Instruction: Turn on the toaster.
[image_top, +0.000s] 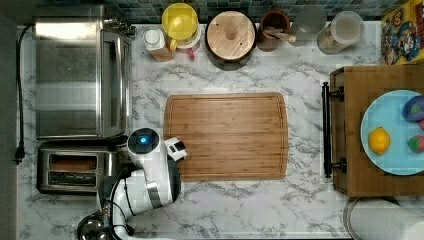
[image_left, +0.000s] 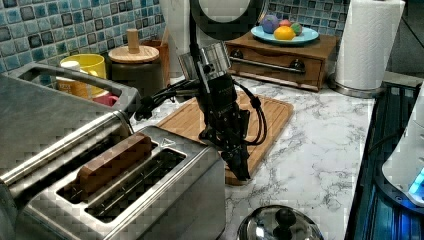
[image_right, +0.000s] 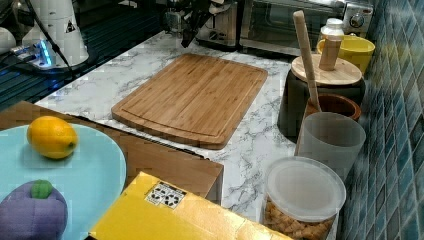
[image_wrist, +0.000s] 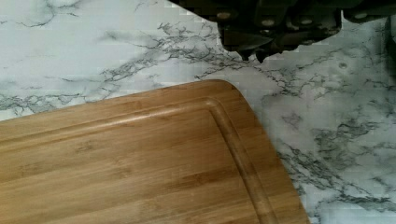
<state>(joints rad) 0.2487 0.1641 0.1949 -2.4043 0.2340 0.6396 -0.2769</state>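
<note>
The small steel toaster sits at the top view's lower left, below the big toaster oven. One brown bread slice stands in its far slot; the lever is hidden. My black gripper points down just off the toaster's end, over the near corner of the cutting board, not touching the toaster. In the wrist view the gripper shows its fingertips together with nothing between them, above marble beside the board's rounded corner. The right view shows the gripper in front of the toaster.
The toaster oven stands beside the toaster. A pot lid lies near the counter's front edge. Jars and canisters line the back wall. A wooden drawer box with a blue plate and a paper towel roll stand beyond the board.
</note>
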